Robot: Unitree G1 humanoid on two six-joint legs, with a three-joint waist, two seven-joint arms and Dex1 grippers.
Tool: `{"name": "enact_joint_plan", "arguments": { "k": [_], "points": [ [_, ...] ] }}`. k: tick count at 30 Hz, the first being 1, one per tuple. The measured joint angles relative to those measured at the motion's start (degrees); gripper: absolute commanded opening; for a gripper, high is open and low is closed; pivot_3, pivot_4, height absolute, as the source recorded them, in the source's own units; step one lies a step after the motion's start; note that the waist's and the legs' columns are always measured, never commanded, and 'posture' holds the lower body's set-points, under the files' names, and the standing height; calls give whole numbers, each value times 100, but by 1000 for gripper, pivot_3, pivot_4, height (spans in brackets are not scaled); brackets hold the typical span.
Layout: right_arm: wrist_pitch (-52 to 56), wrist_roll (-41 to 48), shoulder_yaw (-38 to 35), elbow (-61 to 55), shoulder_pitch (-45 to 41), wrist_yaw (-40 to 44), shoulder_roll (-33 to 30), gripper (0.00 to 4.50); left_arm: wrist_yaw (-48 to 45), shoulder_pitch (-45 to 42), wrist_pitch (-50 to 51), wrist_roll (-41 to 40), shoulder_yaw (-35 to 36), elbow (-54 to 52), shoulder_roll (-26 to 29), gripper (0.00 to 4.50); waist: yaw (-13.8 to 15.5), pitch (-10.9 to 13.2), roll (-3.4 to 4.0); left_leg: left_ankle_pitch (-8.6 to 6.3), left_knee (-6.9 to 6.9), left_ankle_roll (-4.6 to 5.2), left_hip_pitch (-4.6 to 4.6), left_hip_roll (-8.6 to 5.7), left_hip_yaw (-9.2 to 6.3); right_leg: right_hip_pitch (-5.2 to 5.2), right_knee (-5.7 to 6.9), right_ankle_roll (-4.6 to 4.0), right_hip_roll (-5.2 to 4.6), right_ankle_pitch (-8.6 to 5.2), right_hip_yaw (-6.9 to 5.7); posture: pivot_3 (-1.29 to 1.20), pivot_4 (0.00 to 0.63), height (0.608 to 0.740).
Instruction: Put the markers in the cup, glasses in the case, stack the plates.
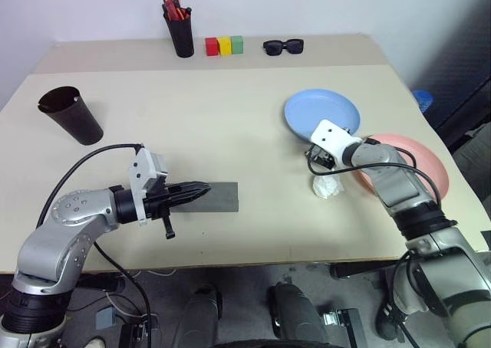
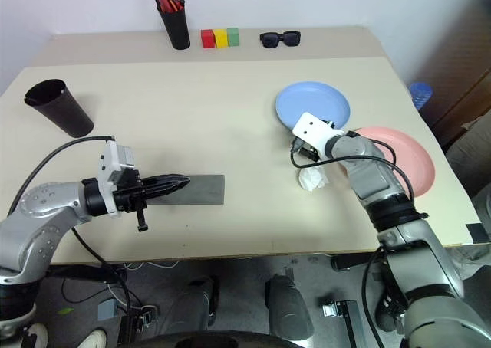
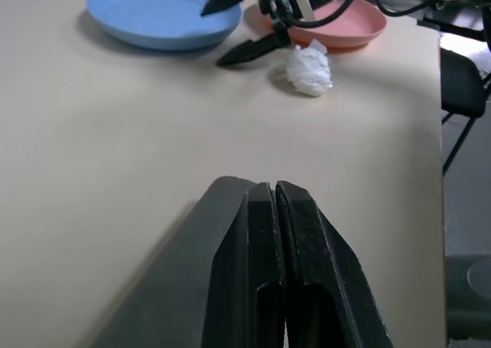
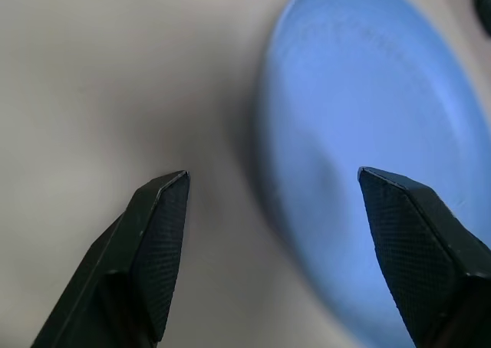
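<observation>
The grey case lies closed on the table's near side, and my left gripper is shut, its tips over the case's middle. The light blue plate sits at the right, with the salmon pink plate beside it, nearer the table's right edge. My right gripper is open at the blue plate's near rim, one finger over bare table and the other over the plate. The tapered black cup stands upright at the far left. The markers and glasses are at the back of the table.
A crumpled white wad lies just in front of the right gripper's wrist. At the back stand a black pen pot with red-orange markers, three coloured blocks and black sunglasses.
</observation>
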Motion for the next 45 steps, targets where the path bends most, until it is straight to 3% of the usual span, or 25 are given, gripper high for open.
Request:
{"name": "enact_joint_plan", "arguments": {
  "k": [4,5,12,20,23,27,30,36,41,45],
  "points": [
    [-459,-239,14,440,-69,-35,78,186,187,184,0,-30,12,-105,-61,0,15,0,0,0,-1,0,-1,-1,-1,0,0,0,-1,0,0,0,150,740],
    [-530,-286,16,469,-69,-35,81,52,243,237,-1,-61,15,-148,-73,0,15,1,1,0,-1,0,-2,-1,-1,0,0,0,-2,0,0,0,150,740],
    [-538,-319,-256,-382,235,53,-120,52,538,367,-54,-121,18,-297,-253,0,13,2,3,0,-2,0,-2,-1,-2,-1,0,0,0,0,0,0,150,740],
    [216,728,-1850,-3162,1689,1466,-1832,52,602,136,-248,-110,-233,-201,-460,0,164,6,10,-2,1,3,5,-2,-4,22,-15,1,-3,-1,-3,0,150,740],
    [651,1013,-2511,-3703,2745,2003,-2431,52,511,-76,-343,-45,-537,-56,-565,0,202,3,15,-2,6,4,4,-3,-2,28,-24,0,-4,-1,-4,0,150,740],
    [1081,1113,-3430,-4099,4163,2404,-2700,52,438,-518,-419,18,-790,217,-679,0,169,1,19,-3,11,5,6,-2,0,32,-23,1,-1,-1,-3,0,150,740],
    [1280,1108,-3605,-4172,4565,2408,-2684,995,344,-686,-480,32,-928,345,-684,0,71,-5,30,-3,13,5,13,0,7,31,-17,1,1,-1,2,0,150,740],
    [1707,1462,-3744,-4663,4425,2369,-2521,3899,295,-756,-524,86,-961,501,-686,0,11,-5,30,-3,22,5,14,2,5,34,-10,1,5,-1,2,0,150,740],
    [2025,1925,-3474,-5120,4010,2292,-2147,3899,350,-634,-568,152,-942,501,-684,0,38,-5,27,-3,26,5,9,1,2,35,-13,1,4,-1,1,0,150,740],
    [2133,1997,-2781,-5110,3743,2032,-1653,3899,426,-487,-588,155,-932,435,-686,0,42,-4,27,-3,29,5,6,1,2,33,-12,1,3,-1,1,0,150,740]
  ]
}}
